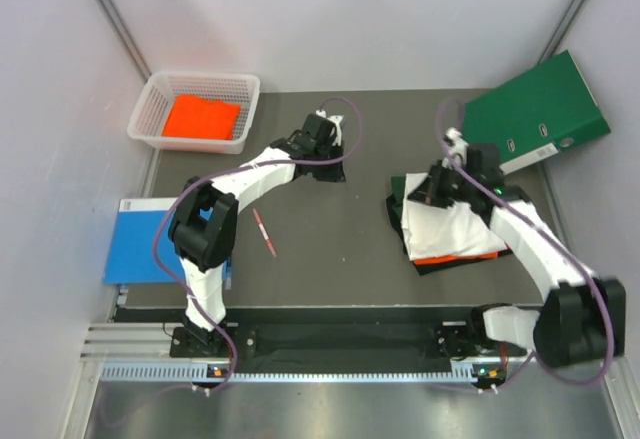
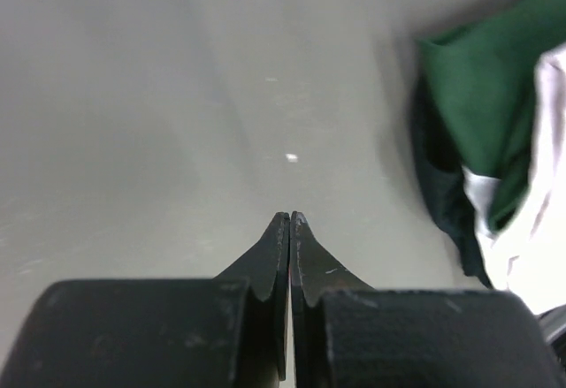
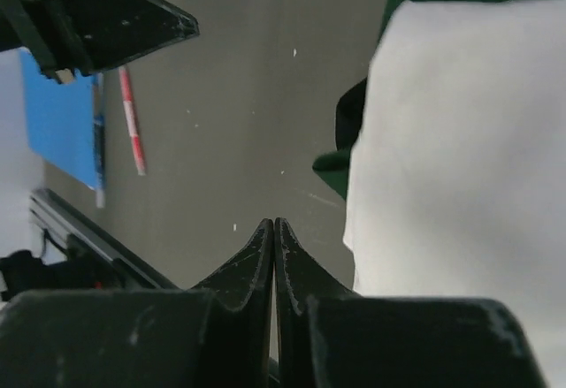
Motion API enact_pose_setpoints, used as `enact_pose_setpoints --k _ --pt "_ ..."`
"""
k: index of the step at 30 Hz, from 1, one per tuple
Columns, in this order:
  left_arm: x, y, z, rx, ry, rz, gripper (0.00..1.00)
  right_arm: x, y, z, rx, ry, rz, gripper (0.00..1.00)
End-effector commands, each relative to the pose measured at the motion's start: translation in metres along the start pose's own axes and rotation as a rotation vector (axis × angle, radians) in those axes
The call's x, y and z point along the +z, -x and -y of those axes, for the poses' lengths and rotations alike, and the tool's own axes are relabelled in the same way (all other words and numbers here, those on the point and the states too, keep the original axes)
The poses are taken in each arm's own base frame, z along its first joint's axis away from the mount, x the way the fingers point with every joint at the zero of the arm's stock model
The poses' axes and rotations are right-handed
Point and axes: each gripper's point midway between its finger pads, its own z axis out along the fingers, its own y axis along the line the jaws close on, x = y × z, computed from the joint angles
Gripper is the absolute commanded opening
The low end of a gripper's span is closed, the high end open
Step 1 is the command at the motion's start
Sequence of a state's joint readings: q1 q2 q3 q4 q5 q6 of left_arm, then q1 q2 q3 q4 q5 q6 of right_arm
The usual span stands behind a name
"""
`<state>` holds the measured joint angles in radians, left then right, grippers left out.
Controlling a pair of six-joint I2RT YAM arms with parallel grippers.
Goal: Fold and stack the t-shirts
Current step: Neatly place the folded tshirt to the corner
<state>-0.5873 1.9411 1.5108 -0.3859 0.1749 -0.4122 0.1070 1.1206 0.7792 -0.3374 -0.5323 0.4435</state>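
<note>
Top external view shows the white t-shirt (image 1: 448, 227) lying flat on the right half of the table, on top of an orange t-shirt (image 1: 462, 257) and a black t-shirt (image 1: 440, 268) whose edges peek out at its near side, while a second orange t-shirt (image 1: 203, 117) lies folded in the white basket (image 1: 200, 78) at the far left corner; neither wrist view shows these orange layers or the basket. Left wrist view catches only the pile's edge at its right, a dark green sleeve (image 2: 482, 96) over white cloth, and right wrist view shows a broad plain white panel with a green strip along its top. The left gripper (image 1: 332, 171) is reached out over the middle of the table, elbow raised, and its own camera shows it (image 2: 290, 222) pressed closed with nothing between the fingers above bare surface. The right gripper (image 1: 420, 194) sits at the far left corner of the pile, the arm curving back along the pile's right side; its camera shows the tips (image 3: 273, 225) meeting, empty, just beside the white cloth's edge. A red pen (image 1: 265, 231) lies near the left arm's elbow, a blue book (image 1: 148, 244) at the left table edge, and a green binder (image 1: 535, 114) tilted at the far right corner. The table (image 1: 330, 249) is dark grey matte, enclosed by pale walls
</note>
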Motion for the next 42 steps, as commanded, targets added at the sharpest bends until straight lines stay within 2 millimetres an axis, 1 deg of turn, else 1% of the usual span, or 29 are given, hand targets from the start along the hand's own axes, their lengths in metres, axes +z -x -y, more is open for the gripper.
enact_pose_setpoints --k 1,2,3,4,5,6,7,8,9,10,11,12,13,14,15,16,17,20,21,22,24,25,26,27,28,31,34,39,42 --pt "-0.026 0.018 -0.035 -0.052 0.067 0.046 0.0 0.045 -0.008 -0.014 -0.238 -0.097 -0.166 0.0" --pt "-0.027 0.017 -0.041 -0.066 0.075 0.043 0.0 0.063 -0.005 -0.016 -0.26 -0.114 -0.205 0.0" --pt "-0.029 0.014 -0.055 -0.096 0.099 0.033 0.0 0.072 -0.006 -0.015 -0.283 -0.145 -0.22 0.0" --pt "-0.03 0.013 -0.062 -0.112 0.107 0.026 0.03 0.087 -0.024 -0.012 -0.299 -0.161 -0.296 0.0" --pt "-0.031 0.011 -0.067 -0.122 0.115 0.017 0.28 0.094 -0.019 -0.019 -0.314 -0.158 -0.298 0.0" --pt "-0.034 0.01 -0.078 -0.143 0.13 0.017 0.4 0.102 -0.023 -0.02 -0.325 -0.165 -0.314 0.0" --pt "-0.035 0.008 -0.082 -0.151 0.134 0.016 0.5 0.112 -0.037 -0.013 -0.332 -0.189 -0.375 0.0" --pt "-0.035 0.007 -0.086 -0.157 0.139 0.017 0.88 0.118 -0.034 -0.015 -0.341 -0.204 -0.377 0.0" --pt "-0.038 0.005 -0.091 -0.167 0.15 0.017 0.99 0.124 -0.035 -0.01 -0.349 -0.234 -0.388 0.0" --pt "-0.038 0.004 -0.094 -0.172 0.154 0.018 0.99 0.131 -0.046 0.001 -0.346 -0.269 -0.437 0.0" --pt "-0.039 0.003 -0.096 -0.175 0.156 0.016 0.99 0.136 -0.043 0.002 -0.351 -0.284 -0.433 0.0" --pt "-0.038 0.001 -0.099 -0.183 0.16 0.011 0.99 0.14 -0.043 0.007 -0.353 -0.306 -0.438 0.0" --pt "-0.039 0.0 -0.099 -0.186 0.16 0.009 0.99 0.144 -0.047 0.019 -0.346 -0.349 -0.455 0.0" --pt "-0.039 0.0 -0.1 -0.188 0.16 0.01 0.99 0.146 -0.044 0.024 -0.352 -0.381 -0.453 0.0" --pt "-0.039 -0.002 -0.1 -0.191 0.157 0.004 0.99 0.147 -0.042 0.031 -0.359 -0.423 -0.451 0.0" --pt "-0.038 -0.003 -0.1 -0.19 0.156 0.004 0.99 0.146 -0.047 0.043 -0.354 -0.47 -0.478 0.0" --pt "-0.038 -0.003 -0.1 -0.192 0.151 0.004 0.99 0.145 -0.043 0.049 -0.36 -0.51 -0.471 0.0" --pt "-0.037 -0.005 -0.099 -0.197 0.142 0.001 0.99 0.135 -0.04 0.075 -0.353 -0.619 -0.476 0.0" --pt "-0.036 -0.006 -0.099 -0.196 0.14 -0.001 0.99 0.132 -0.037 0.081 -0.353 -0.651 -0.472 0.0" --pt "-0.037 -0.006 -0.099 -0.199 0.137 0.0 0.99 0.124 -0.038 0.094 -0.331 -0.684 -0.485 0.0" --pt "-0.035 -0.007 -0.098 -0.197 0.133 -0.001 0.99 0.111 -0.034 0.11 -0.316 -0.744 -0.481 0.0" --pt "-0.035 -0.007 -0.099 -0.202 0.133 -0.003 0.99 0.102 -0.027 0.119 -0.291 -0.769 -0.467 0.0" --pt "-0.034 -0.007 -0.098 -0.2 0.13 -0.001 0.99 0.094 -0.03 0.127 -0.277 -0.79 -0.475 0.0" --pt "-0.033 -0.007 -0.098 -0.205 0.128 -0.002 0.99 0.088 -0.026 0.133 -0.271 -0.813 -0.464 0.0" --pt "-0.032 -0.006 -0.097 -0.203 0.126 0.001 0.99 0.076 -0.023 0.141 -0.254 -0.837 -0.455 0.0" --pt "-0.03 -0.004 -0.096 -0.208 0.117 0.003 0.99 0.053 -0.013 0.155 -0.236 -0.916 -0.431 0.0" --pt "-0.028 -0.003 -0.094 -0.211 0.108 0.001 0.99 0.036 -0.007 0.164 -0.238 -0.992 -0.417 0.0" --pt "-0.027 0.0 -0.094 -0.211 0.105 0.003 0.99 0.004 -0.001 0.189 -0.214 -1.136 -0.406 0.0" --pt "-0.027 -0.001 -0.094 -0.209 0.106 0.002 0.99 -0.001 0.001 0.192 -0.204 -1.158 -0.4 0.0"
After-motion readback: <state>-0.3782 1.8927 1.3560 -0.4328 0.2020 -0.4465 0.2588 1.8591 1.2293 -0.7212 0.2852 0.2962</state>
